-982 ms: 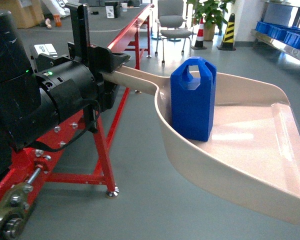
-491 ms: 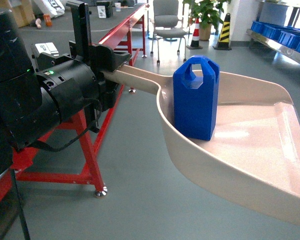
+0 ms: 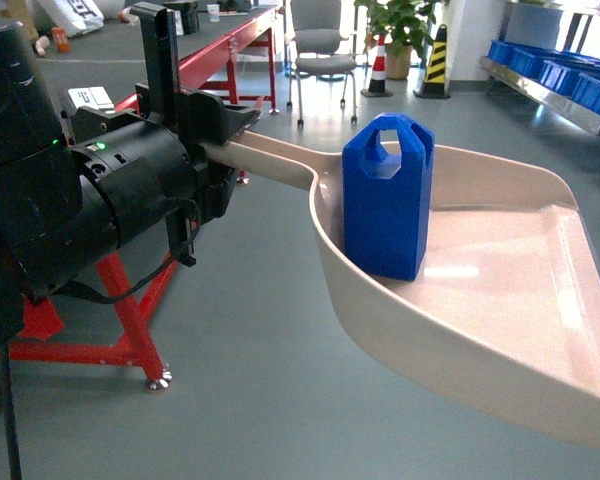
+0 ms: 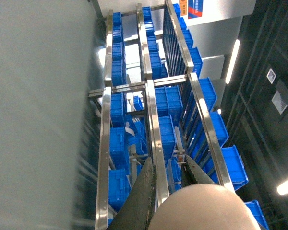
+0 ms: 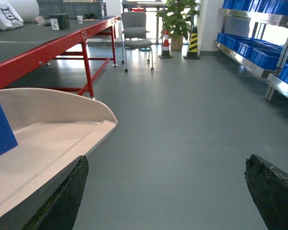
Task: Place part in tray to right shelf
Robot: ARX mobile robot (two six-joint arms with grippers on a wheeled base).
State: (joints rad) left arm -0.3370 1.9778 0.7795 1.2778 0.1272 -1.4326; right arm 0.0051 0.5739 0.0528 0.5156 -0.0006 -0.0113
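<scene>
The blue part (image 3: 386, 198) stands upright in the beige tray (image 3: 500, 300), against its left wall near the handle. My left gripper (image 3: 223, 125) is shut on the tray's handle (image 3: 275, 160) and holds the tray above the floor. In the left wrist view, the left gripper (image 4: 170, 163) closes on the rounded handle end (image 4: 201, 206). My right gripper (image 5: 166, 163) is open and empty over bare floor, with the tray (image 5: 53, 129) just to its left. A stainless-steel shelf (image 3: 560, 95) holding blue crates runs along the far right.
A red-framed table (image 3: 205, 45) stretches back on the left, its leg (image 3: 130, 320) close below the arm. A grey chair (image 3: 318, 45), a potted plant (image 3: 400, 25) and striped cones (image 3: 437, 60) stand at the back. Stacked racks of blue crates (image 4: 163, 105) show in the left wrist view.
The whole background has slid left across the head view and the shelf on the right shows more. The tray, the part and my left gripper keep the same places in the view.
</scene>
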